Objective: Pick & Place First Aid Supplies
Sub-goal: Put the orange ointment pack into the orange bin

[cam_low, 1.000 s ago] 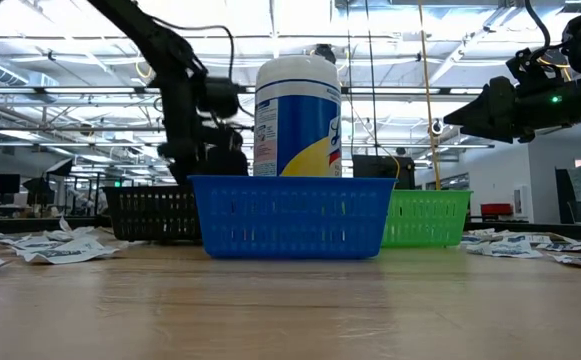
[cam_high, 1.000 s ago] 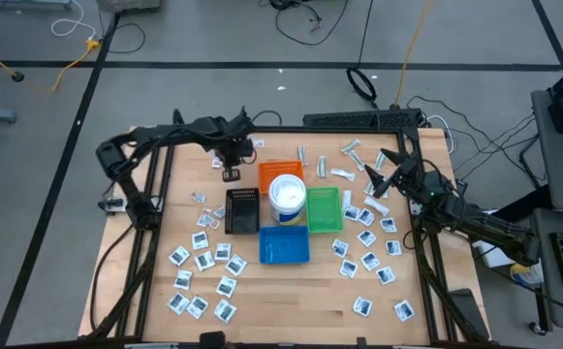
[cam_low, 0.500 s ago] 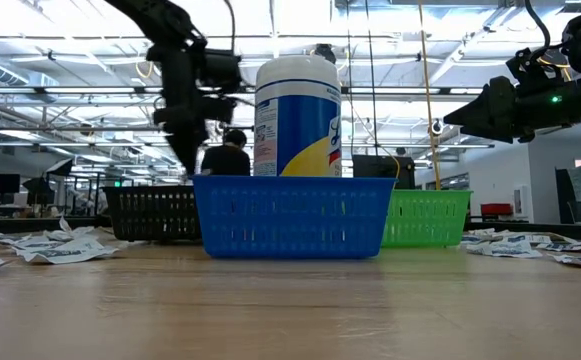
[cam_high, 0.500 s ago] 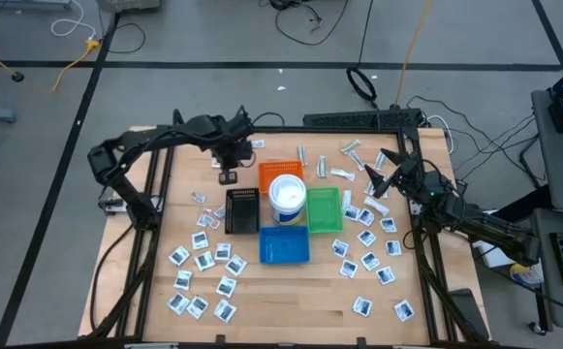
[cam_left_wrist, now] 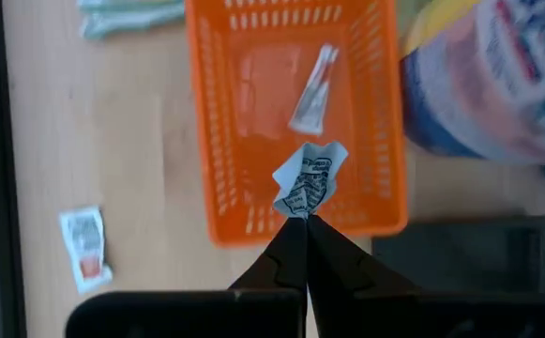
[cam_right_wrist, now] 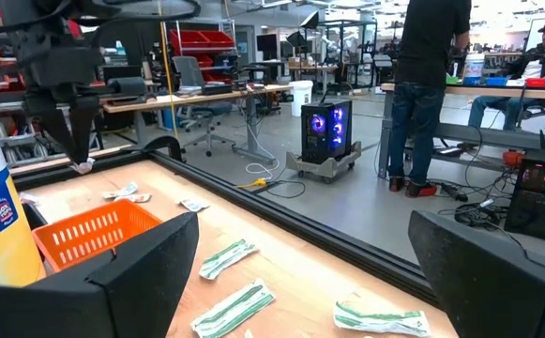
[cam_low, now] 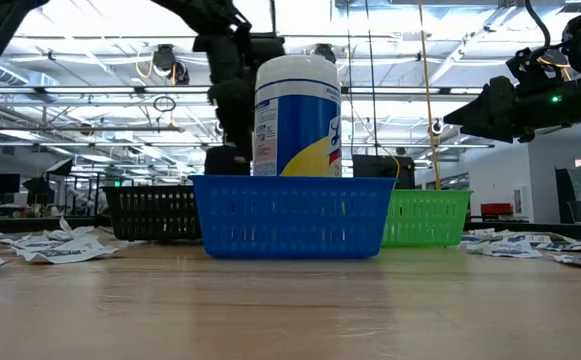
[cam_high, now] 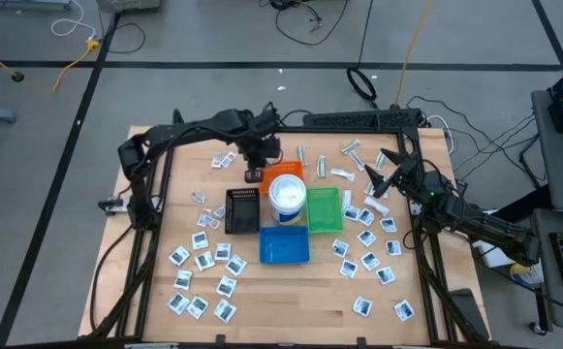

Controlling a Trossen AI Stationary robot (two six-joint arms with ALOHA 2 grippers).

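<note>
Overhead, the left gripper [cam_high: 259,163] hangs above the orange tray [cam_high: 282,171] at the table's far side, its fingers pinched together on a small white packet with dark print [cam_left_wrist: 307,180]. Inside that tray lies a red-marked strip [cam_left_wrist: 312,89]. Beside it stand the white tub [cam_high: 287,197], the black tray [cam_high: 241,209], green tray [cam_high: 323,209] and blue tray [cam_high: 284,244]. Other packets [cam_high: 203,257] lie scattered on the wooden table [cam_high: 291,301]. Off to the right, the right gripper [cam_high: 383,174] waits above the table with fingers spread apart.
</note>
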